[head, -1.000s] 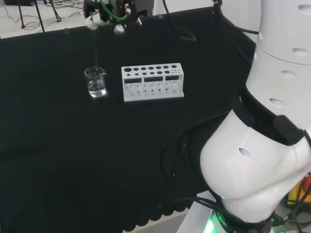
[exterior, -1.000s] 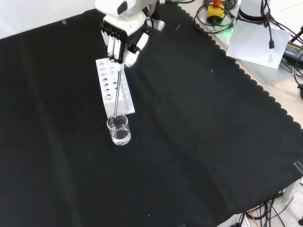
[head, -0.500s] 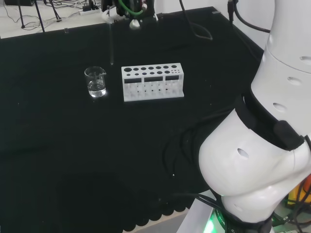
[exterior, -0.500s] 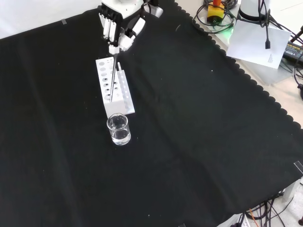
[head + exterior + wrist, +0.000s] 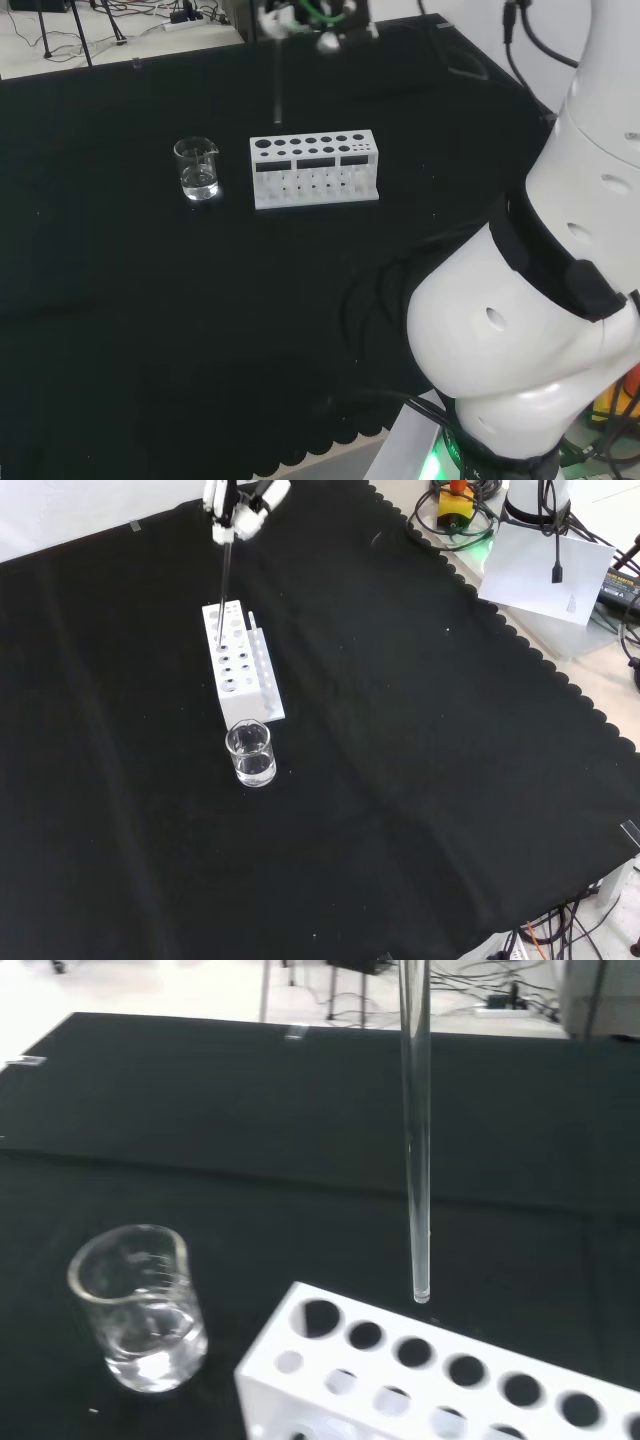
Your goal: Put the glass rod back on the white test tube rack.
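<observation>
Big glossy white arm links (image 5: 520, 330) fill the head view's right side, with a black band and small oval recesses. Black cables trail beside them. At the front view's top edge, the hand (image 5: 240, 498) is white with black trim.

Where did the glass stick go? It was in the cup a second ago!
The hand lifted the glass rod out of the beaker and carried it over above the white rack, gripping it all the way. The rod's tip now hangs just above the rack's holes. The beaker and rack stayed where they were.
</observation>
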`<state>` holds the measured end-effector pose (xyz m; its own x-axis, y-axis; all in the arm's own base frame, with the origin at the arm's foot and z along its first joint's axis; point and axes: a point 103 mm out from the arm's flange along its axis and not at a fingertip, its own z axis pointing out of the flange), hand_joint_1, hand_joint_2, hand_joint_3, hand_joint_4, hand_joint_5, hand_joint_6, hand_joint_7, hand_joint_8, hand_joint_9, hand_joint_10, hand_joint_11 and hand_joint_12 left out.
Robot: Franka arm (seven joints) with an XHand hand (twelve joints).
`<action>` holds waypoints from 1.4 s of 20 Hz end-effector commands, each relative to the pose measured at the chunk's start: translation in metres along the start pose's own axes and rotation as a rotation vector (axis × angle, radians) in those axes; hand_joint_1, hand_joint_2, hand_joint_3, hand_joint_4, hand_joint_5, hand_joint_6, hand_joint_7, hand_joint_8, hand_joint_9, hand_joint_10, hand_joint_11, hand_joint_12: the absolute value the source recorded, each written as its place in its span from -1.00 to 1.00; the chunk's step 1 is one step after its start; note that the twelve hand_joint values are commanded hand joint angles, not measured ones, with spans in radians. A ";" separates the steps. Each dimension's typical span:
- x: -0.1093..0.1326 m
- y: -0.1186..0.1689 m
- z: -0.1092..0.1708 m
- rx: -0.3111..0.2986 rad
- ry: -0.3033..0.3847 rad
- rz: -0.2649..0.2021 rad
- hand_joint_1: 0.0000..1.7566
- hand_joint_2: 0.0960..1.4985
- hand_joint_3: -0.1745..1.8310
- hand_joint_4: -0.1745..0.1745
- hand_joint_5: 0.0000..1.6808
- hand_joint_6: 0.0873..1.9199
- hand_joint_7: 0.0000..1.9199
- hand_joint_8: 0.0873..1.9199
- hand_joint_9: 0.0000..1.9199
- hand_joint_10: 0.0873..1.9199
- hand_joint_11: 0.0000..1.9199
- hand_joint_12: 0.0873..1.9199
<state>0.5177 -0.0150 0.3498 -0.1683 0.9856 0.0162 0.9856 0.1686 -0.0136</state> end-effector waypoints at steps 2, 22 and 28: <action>-0.015 -0.013 0.003 0.005 -0.003 0.019 0.48 0.48 -1.00 -1.00 0.59 -1.00 0.12 0.20 0.71 -0.07 0.72 -0.29; -0.028 -0.009 0.007 0.032 -0.016 0.043 0.48 0.48 -1.00 -1.00 0.60 -1.00 0.12 0.20 0.71 -0.07 0.72 -0.29; -0.038 -0.012 0.012 0.041 -0.004 0.052 0.48 0.48 -1.00 -1.00 0.60 -1.00 0.12 0.21 0.71 -0.07 0.72 -0.29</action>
<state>0.5124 -0.0509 0.3399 -0.1209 0.9926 0.0075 0.9913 0.1211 -0.0513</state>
